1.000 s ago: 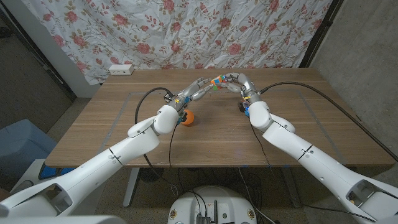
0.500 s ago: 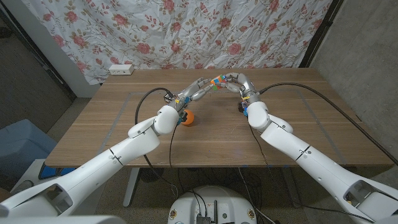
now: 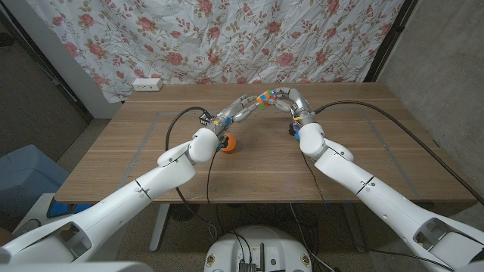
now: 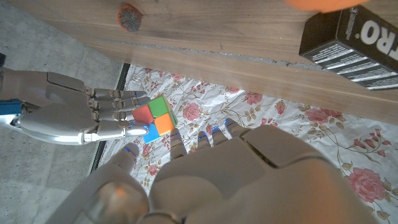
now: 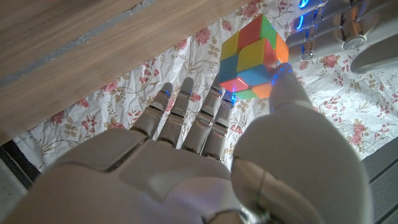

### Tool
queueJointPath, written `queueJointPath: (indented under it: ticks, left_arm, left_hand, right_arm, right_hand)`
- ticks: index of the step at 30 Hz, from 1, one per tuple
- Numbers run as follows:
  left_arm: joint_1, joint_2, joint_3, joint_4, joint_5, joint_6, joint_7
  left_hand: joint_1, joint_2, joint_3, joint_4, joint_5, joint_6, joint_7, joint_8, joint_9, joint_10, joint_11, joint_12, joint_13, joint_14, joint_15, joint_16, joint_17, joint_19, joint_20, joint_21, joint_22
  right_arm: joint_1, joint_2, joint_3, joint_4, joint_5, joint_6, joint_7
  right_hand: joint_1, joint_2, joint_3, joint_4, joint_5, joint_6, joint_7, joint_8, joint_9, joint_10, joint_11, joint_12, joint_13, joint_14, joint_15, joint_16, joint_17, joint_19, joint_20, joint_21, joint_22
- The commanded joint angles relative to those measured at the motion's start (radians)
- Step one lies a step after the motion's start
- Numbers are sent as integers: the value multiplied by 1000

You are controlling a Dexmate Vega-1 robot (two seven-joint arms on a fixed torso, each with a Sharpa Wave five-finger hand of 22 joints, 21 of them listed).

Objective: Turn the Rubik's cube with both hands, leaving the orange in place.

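- Rubik's cube (image 3: 263,98): held above the far middle of the wooden desk (image 3: 151,162), between the two robot hands; orange, green, red and blue tiles show in the left wrist view (image 4: 155,118), and yellow, green, orange, blue and pink tiles in the right wrist view (image 5: 252,59).
- Left robot hand (image 3: 240,108): reaches from the left toward the cube, fingertips (image 4: 208,134) at the cube's side and open, not clamped on it.
- Right robot hand (image 3: 283,97): curves in from the right, its fingers (image 4: 115,115) closed against the cube; in its own wrist view the thumb tip (image 5: 283,78) touches the cube's lower corner.
- Orange (image 3: 229,143): rests on the desk just right of the left wrist, nearer than the cube and apart from it.
- Black box with white lettering (image 4: 351,40): lies on the desk, seen from the left wrist.
- White power strip (image 3: 147,85): at the desk's far left edge, before a floral curtain (image 3: 227,38).
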Motion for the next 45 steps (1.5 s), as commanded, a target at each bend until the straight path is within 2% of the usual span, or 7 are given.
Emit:
queueJointPath:
  ticks: [1, 22, 45]
  left_arm:
    - [-13, -15, 7, 22, -6, -5, 3]
    - [-33, -34, 18, 49, -14, -9, 7]
    - [-19, -45, 27, 40, -11, -15, 27]
  left_hand:
    - [9, 119, 7, 1, 6, 6, -2, 2, 6, -59, 5, 4, 1, -129, 3, 4, -1, -35, 6, 9, 1]
    - [11, 121, 14, 0, 8, 6, 6, 0, 6, -56, 7, 3, 2, -128, 3, 2, -1, -33, 7, 8, 0]
    - [13, 122, 23, -2, 10, 8, 10, -1, 6, -53, 7, 2, 2, -127, 3, 1, -2, -31, 8, 8, 0]
  right_arm:
    - [9, 23, -3, 20, -3, -5, -23]
    - [13, 48, -5, 55, -3, 19, -64]
    - [-16, 67, 6, 35, -9, 13, -125]
  right_hand:
    - [69, 57, -3, 0, 6, 59, -50, 7, 4, 43, -37, 5, 3, 13, -140, 6, 4, 9, -2, 5, 2]
    - [78, 60, -7, -1, 5, 65, -50, 8, 4, 48, -37, 2, 6, 18, -141, 14, 7, 12, -6, 5, 2]
    - [85, 64, -10, 0, 4, 70, -50, 9, 5, 53, -37, 0, 9, 21, -142, 21, 9, 14, -9, 5, 2]
